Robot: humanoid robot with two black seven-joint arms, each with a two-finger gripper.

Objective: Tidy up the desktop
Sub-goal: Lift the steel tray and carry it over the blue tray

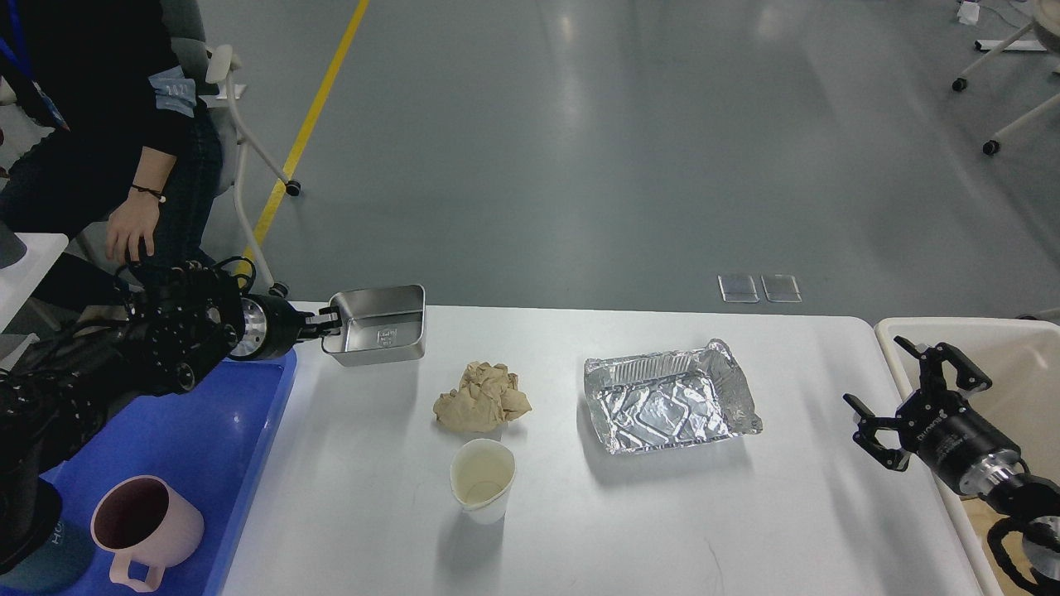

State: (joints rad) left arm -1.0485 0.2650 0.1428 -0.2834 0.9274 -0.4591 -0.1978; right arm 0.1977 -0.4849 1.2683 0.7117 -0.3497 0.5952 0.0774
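the left arm reaches in from the left edge, wrist tilted steeply down, and the left gripper [325, 319] points right with its fingers pinched together on the rim of a metal tin [379, 324]. the right gripper [917, 399] points up and left from the lower right corner, fingers spread wide, holding nothing.

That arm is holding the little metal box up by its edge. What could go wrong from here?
1. The left gripper pinches only one rim of the metal box, which is off the desktop; it could tilt or slip out.
2. If it drops, it might knock the crumpled paper or the paper cup.
3. A person's hand is near that arm.
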